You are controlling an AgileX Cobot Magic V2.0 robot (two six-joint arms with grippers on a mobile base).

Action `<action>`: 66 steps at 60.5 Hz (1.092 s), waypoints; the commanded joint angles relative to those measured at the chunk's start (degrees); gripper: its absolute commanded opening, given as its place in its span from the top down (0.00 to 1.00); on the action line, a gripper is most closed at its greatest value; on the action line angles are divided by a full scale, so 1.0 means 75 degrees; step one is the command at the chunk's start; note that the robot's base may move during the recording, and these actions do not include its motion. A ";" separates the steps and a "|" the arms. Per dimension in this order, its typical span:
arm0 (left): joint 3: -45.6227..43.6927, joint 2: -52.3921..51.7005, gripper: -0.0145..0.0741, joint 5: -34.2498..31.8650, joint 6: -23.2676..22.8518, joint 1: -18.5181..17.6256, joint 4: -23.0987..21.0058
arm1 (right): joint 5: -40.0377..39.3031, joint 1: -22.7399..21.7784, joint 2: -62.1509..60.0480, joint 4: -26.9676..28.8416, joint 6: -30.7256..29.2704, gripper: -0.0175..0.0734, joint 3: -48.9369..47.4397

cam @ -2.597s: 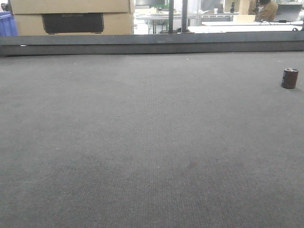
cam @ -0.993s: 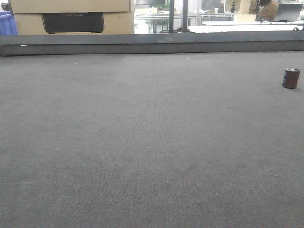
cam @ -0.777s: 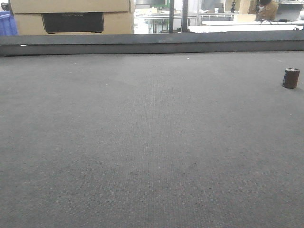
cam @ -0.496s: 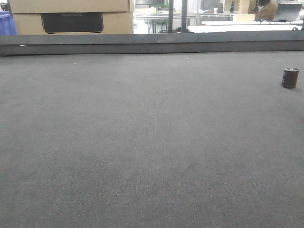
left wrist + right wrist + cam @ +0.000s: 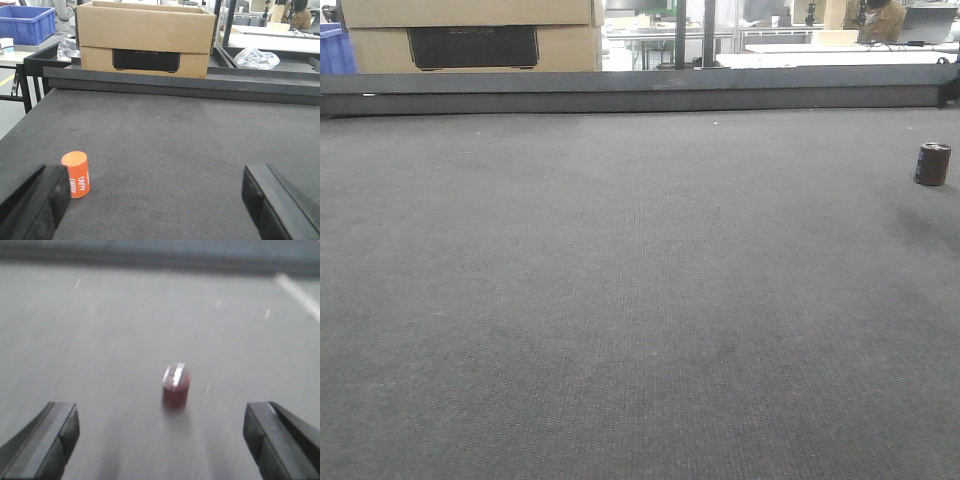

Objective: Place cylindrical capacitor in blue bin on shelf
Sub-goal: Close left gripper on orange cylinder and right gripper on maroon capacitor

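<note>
The right pincer [image 5: 160, 440] gapes wide and holds nothing. Its dark fingers [image 5: 42, 437] sit in the lower corners of the frame, cut off by the bottom edge. The cylindrical capacitor [image 5: 176, 385] stands upright on the grey counter [image 5: 100, 330] at mid-frame, beyond the fingers and apart from both; this view is blurred. The left pincer [image 5: 157, 205] is equally wide open and empty. An orange cylinder [image 5: 75, 174] stands just beside its lower-left finger; whether they touch cannot be told. Beyond the counter's far rail sit a cardboard box [image 5: 145, 37], a blue crate [image 5: 27, 22] at upper left and a plastic bag [image 5: 256, 58] at upper right.
</note>
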 commanded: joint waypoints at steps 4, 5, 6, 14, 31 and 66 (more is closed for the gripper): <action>-0.0031 0.0011 0.16 -0.0139 -0.0017 -0.0059 -0.0013 | -0.0962 -0.0396 0.1082 -0.0025 -0.0021 0.18 -0.0708; -0.0031 0.0011 0.16 -0.0139 -0.0017 -0.0059 -0.0013 | -0.0962 -0.0433 0.1242 -0.0025 -0.0021 0.18 -0.0795; -0.0031 0.0011 0.16 -0.0139 -0.0017 -0.0059 -0.0013 | -0.0962 -0.0462 0.1347 -0.0025 -0.0021 0.18 -0.0880; -0.0031 0.0011 0.16 -0.0139 -0.0017 -0.0051 0.0002 | -0.0962 -0.0519 0.2171 -0.0077 -0.0021 0.18 -0.1624; -0.0031 0.0011 0.16 -0.0109 -0.0017 -0.0051 0.0002 | -0.1501 -0.0455 0.3587 -0.0244 -0.0007 0.18 -0.2546; -0.0031 0.0011 0.16 0.0075 -0.0017 -0.0051 0.0002 | -0.1558 -0.0455 0.4851 -0.0232 0.0598 0.25 -0.3608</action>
